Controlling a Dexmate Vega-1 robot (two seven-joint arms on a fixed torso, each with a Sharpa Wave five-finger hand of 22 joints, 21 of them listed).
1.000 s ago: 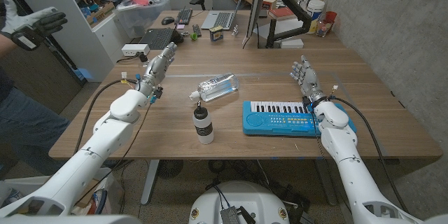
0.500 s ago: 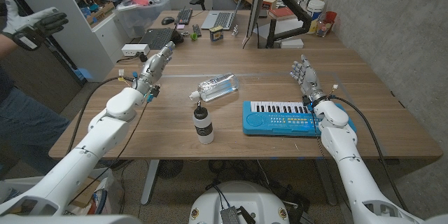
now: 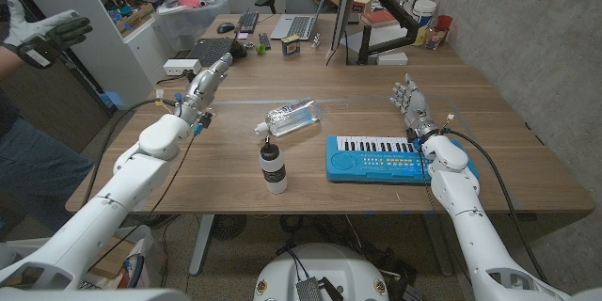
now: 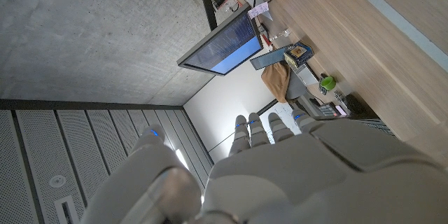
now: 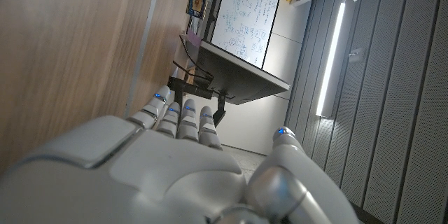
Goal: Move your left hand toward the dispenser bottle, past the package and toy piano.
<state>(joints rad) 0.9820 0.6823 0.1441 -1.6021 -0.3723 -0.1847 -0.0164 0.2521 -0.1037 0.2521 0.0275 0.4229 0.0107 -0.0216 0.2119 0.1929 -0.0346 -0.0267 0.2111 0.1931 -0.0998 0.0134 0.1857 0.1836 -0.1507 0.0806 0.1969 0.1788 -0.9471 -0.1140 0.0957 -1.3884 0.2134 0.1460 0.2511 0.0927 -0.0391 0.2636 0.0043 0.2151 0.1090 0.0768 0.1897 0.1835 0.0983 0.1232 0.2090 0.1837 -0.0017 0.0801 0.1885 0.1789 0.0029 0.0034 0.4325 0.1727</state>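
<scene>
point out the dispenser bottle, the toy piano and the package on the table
dispenser bottle [image 3: 273,167], head view, on its white body below the black cap
toy piano [image 3: 372,159], head view, on the blue case just under the keys
package [image 3: 293,116], head view, on the middle of the clear wrap

A black-capped white dispenser bottle [image 3: 274,166] stands upright in front of the clear package [image 3: 292,117] lying flat and to the left of the blue toy piano [image 3: 377,157].

Left hand [image 3: 199,89] outstretched, empty; right hand [image 3: 412,105] upright, fingers [image 3: 406,90] extended.
</scene>
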